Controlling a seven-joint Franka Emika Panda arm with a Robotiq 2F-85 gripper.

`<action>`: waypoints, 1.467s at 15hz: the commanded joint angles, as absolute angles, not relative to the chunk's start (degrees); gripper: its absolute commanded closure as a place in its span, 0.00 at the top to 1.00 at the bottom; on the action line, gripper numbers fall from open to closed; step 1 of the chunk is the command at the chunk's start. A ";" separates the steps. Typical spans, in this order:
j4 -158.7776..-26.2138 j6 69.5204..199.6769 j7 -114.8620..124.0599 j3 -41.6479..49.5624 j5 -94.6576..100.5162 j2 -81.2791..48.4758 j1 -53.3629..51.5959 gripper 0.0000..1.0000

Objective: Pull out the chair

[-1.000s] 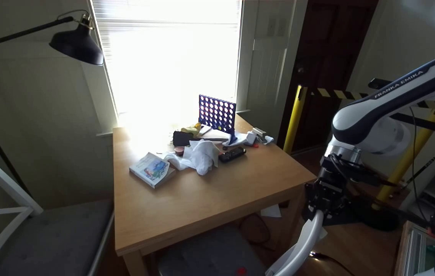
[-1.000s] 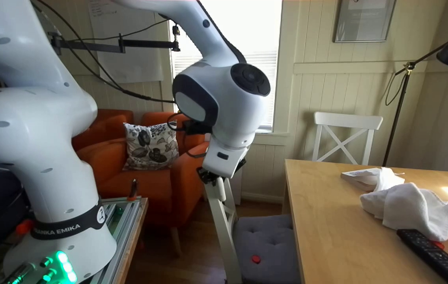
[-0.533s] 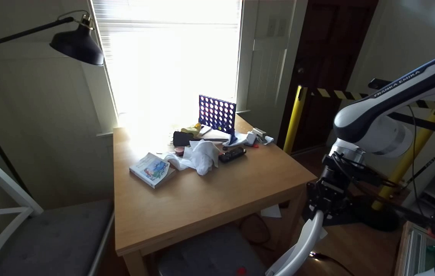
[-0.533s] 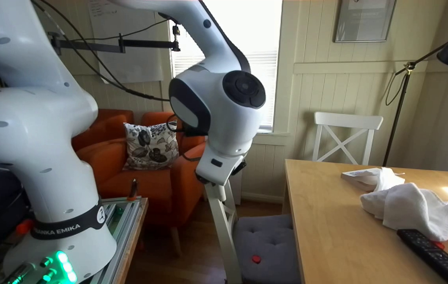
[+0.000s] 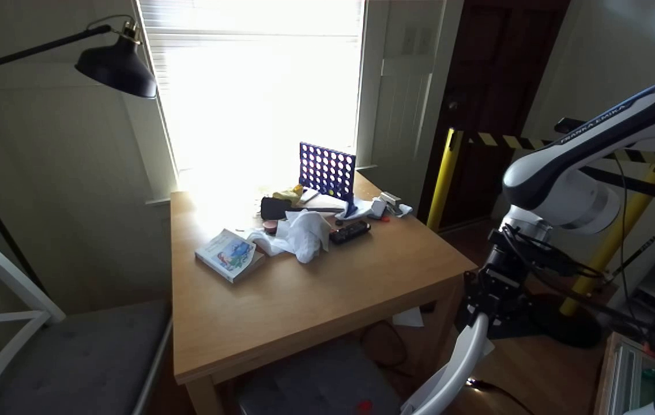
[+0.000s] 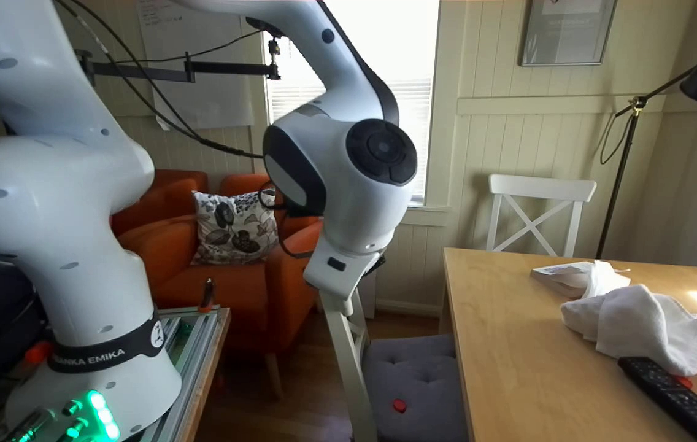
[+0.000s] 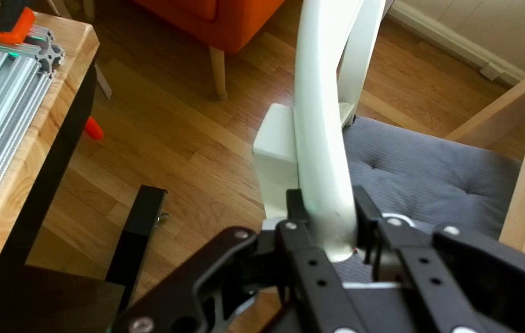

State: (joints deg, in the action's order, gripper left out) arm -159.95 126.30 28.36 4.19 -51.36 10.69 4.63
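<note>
The chair has a white curved backrest and a grey padded seat. It stands at the table's edge, with its seat partly under the tabletop in an exterior view. In the wrist view the top rail of the backrest runs down between the fingers of my gripper. Both black fingers lie against the sides of the rail, near its end. My gripper also shows on the rail in an exterior view. In the opposite exterior view the fingers are mostly hidden behind the wrist.
The wooden table carries a book, white cloths and a remote. A small red object lies on the seat. An X-backed white chair stands behind. The robot's bench and an orange armchair stand on the backrest side.
My wrist has tilted a little over the rail, mostly between the first frames and the middle ones. The chair shows hardly any movement.
</note>
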 commanded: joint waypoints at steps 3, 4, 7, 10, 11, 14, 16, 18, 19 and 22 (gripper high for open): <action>-157.38 121.37 30.23 8.18 -51.50 11.78 9.46 0.07; -157.27 120.94 29.95 8.55 -51.24 11.83 9.85 0.07; -157.16 119.95 28.82 9.67 -50.18 11.89 11.00 0.07; -158.18 119.77 27.45 10.67 -49.23 13.07 12.07 0.07; -158.28 119.23 27.46 10.96 -48.71 13.30 12.42 0.07; -158.56 118.52 28.15 11.43 -45.79 14.09 13.29 0.07; -158.49 117.51 28.76 11.28 -40.26 14.80 13.89 0.07; -158.15 116.01 28.96 11.33 -33.81 15.14 14.78 0.07; -157.95 115.71 29.11 11.38 -31.39 15.30 15.22 0.07; -157.59 113.75 28.23 11.99 -25.66 16.26 16.46 0.07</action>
State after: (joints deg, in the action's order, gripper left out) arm -157.68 120.14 23.82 10.10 -34.14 10.95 12.94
